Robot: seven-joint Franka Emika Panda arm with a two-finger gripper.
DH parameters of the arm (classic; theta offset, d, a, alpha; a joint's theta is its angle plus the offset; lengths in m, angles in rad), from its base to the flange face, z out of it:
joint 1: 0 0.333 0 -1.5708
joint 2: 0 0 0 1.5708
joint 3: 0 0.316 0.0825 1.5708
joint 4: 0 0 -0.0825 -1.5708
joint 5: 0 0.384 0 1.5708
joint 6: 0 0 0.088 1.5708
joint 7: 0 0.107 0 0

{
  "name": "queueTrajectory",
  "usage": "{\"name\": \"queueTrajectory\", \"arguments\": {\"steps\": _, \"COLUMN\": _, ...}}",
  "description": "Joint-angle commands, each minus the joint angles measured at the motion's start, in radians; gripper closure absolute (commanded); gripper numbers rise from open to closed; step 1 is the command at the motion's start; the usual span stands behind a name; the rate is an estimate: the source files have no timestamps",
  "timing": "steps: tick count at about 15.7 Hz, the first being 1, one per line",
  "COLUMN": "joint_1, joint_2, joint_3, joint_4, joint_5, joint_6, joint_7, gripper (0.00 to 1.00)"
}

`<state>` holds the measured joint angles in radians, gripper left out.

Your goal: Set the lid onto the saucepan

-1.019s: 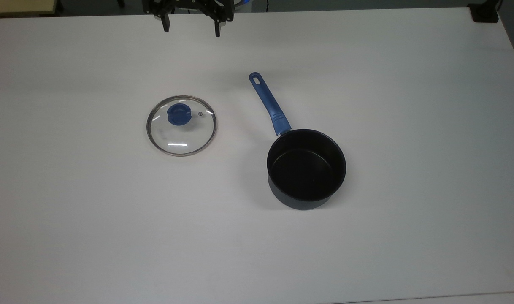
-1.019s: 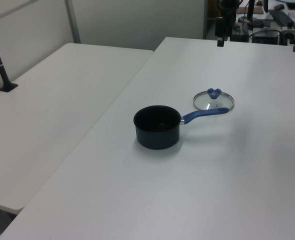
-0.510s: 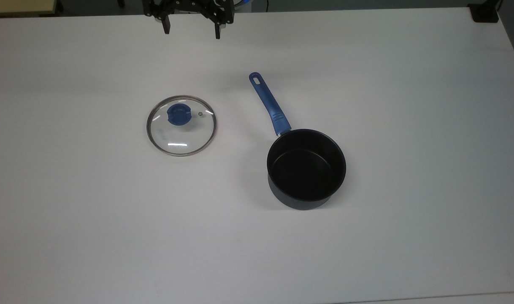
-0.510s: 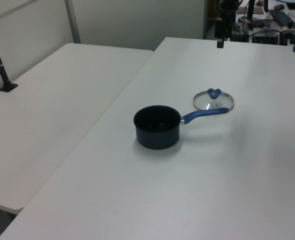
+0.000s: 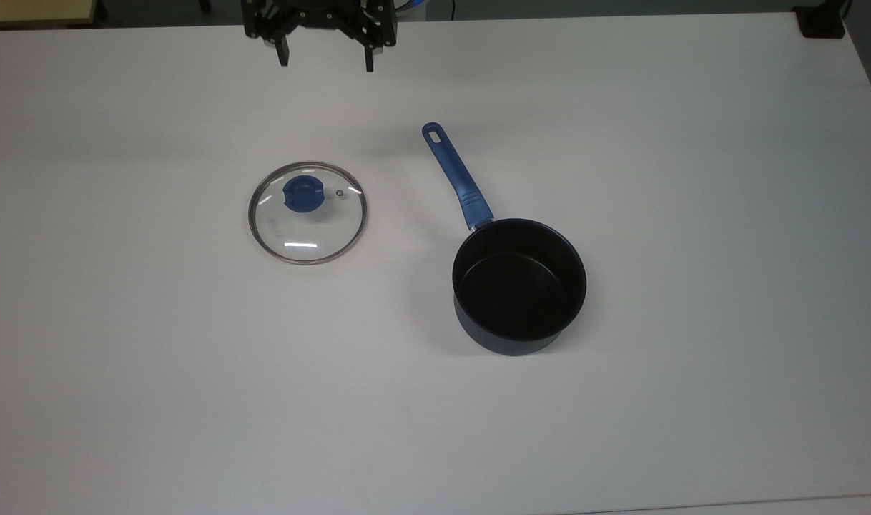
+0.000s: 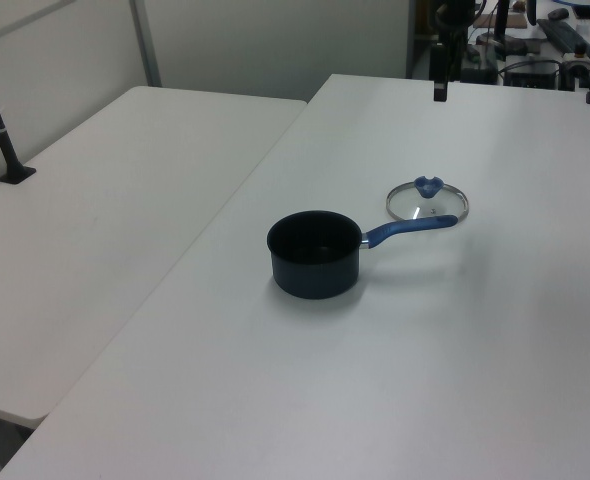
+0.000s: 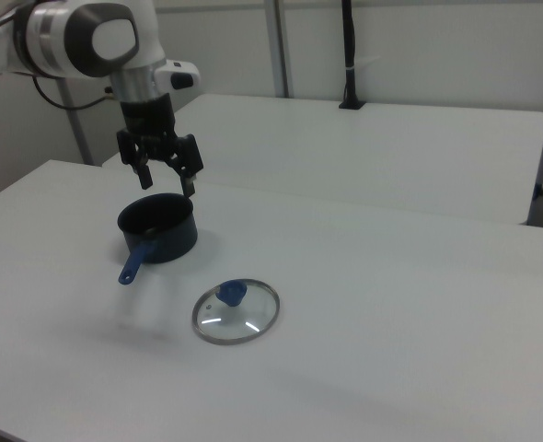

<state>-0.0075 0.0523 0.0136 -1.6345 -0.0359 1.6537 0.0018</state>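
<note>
Lid (image 5: 307,213): round clear glass disc, thin metal rim, blue knob; lies flat left of centre in the top view, well apart from the saucepan (image 5: 519,285). Saucepan: round, deep, black inside, with a straight blue handle. Table (image 5: 693,179): smooth, matte white; a second white table (image 6: 105,200) adjoins. Claw (image 5: 326,63): black, fingers spread, holding nothing, at the upper edge.

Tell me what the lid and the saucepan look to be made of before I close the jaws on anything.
The lid: clear glass by the look, since the table shows through it and it throws glints; thin shiny metal rim; matte blue knob, probably plastic. The saucepan: dark body, likely coated metal, with a matte black inside that suggests a non-stick finish; its blue handle looks like plastic or rubbery moulding.
</note>
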Motion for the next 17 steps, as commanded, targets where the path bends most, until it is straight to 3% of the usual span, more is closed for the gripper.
{"name": "queueTrajectory", "arguments": {"steps": 1, "joint_1": -0.006, "joint_2": 0.05, "joint_3": -0.017, "joint_4": -0.015, "joint_5": 0.01, "joint_6": 0.037, "joint_7": -0.161, "gripper": 0.0}}
{"name": "queueTrajectory", "arguments": {"steps": 6, "joint_1": -0.069, "joint_2": 0.063, "joint_3": -0.017, "joint_4": -0.172, "joint_5": 0.008, "joint_6": 0.234, "joint_7": -0.382, "gripper": 0.0}}
{"name": "queueTrajectory", "arguments": {"steps": 12, "joint_1": -0.097, "joint_2": 0.205, "joint_3": -0.015, "joint_4": -0.217, "joint_5": -0.044, "joint_6": 0.382, "joint_7": -0.408, "gripper": 0.04}}
{"name": "queueTrajectory", "arguments": {"steps": 17, "joint_1": -0.089, "joint_2": 0.235, "joint_3": -0.009, "joint_4": -0.239, "joint_5": -0.045, "joint_6": 0.432, "joint_7": -0.398, "gripper": 0.07}}
